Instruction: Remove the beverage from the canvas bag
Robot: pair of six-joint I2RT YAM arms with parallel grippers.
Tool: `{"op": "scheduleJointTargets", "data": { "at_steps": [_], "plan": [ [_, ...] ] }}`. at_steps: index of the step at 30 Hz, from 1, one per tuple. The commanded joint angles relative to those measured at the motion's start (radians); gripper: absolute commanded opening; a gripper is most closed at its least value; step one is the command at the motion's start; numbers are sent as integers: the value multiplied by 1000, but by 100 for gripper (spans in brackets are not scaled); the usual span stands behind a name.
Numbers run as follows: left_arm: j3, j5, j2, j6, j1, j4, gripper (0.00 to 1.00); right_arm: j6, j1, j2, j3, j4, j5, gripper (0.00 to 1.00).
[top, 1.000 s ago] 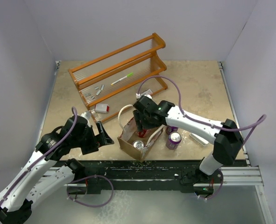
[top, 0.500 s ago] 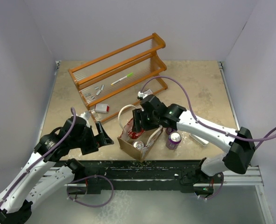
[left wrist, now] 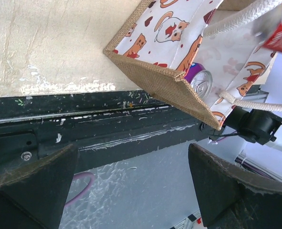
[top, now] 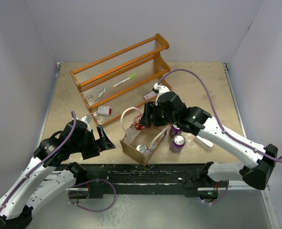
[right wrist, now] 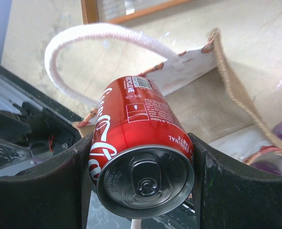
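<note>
Right jaws clamped on red can [right wrist: 141, 143], tipped sideways, held just over bag's [top: 131, 152] far rim, beside a white handle [right wrist: 83, 36]. Left jaws spread wide w/ nothing in them, hanging left of bag by its near corner. Bag sits open on worktop [top: 203, 86]; 1 purple can [left wrist: 201, 81] inside at near end. 2 more purple cans [top: 178, 142] stand just right of bag.

Looks like a robot lab: plain white walls [top: 107, 28] round the desk [top: 203, 90], two arms [top: 226, 138] bolted to a metal rail [top: 255, 179].
</note>
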Motion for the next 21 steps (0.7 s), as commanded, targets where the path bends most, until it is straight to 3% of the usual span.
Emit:
{"op": "scheduleJointTargets", "data": {
  "at_steps": [1,7,11,17,21],
  "plan": [
    [9,3,0,-13,-4,16,99,-43,-26,-102,119,88,131,0],
    [4,4,23,-4,-5,35,99,-116,-35,-161,131,47,351,0],
    [3,9,42,2,-5,52,99,-63,-39,-158,110,-41,508,0],
    [3,16,87,18,-5,80,99,71,-48,-142,58,-150,639,0],
    [11,23,120,33,-4,96,99,72,-68,-110,60,-153,693,0]
  ]
}}
